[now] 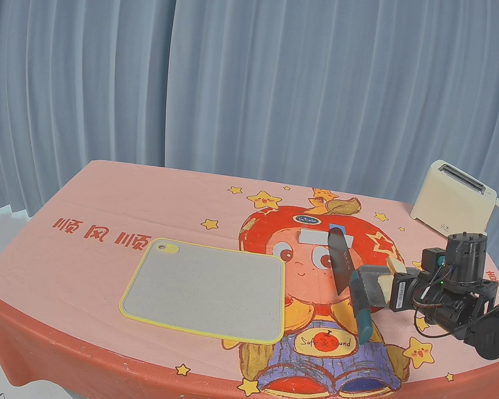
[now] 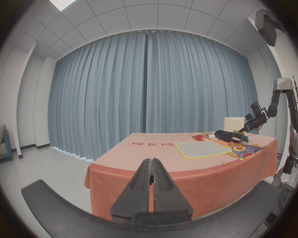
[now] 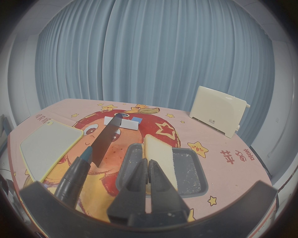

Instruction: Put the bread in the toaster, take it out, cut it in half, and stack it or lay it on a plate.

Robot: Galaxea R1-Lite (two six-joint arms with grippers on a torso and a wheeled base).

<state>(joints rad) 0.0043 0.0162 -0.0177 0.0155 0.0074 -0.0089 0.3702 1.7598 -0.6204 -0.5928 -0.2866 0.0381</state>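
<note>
Right pincer (image 3: 148, 161): black, clenched on the bread.
Bread (image 3: 158, 155): pale square slice, on edge in a dark grey rectangular tray (image 3: 189, 173).
Left pincer (image 2: 151, 161): clenched, off the desk (image 1: 105, 212).
Knife (image 3: 105, 136): dark blade, teal handle.
Toaster (image 3: 217, 108): smooth cream box, far right; small print reads 山本.
</note>
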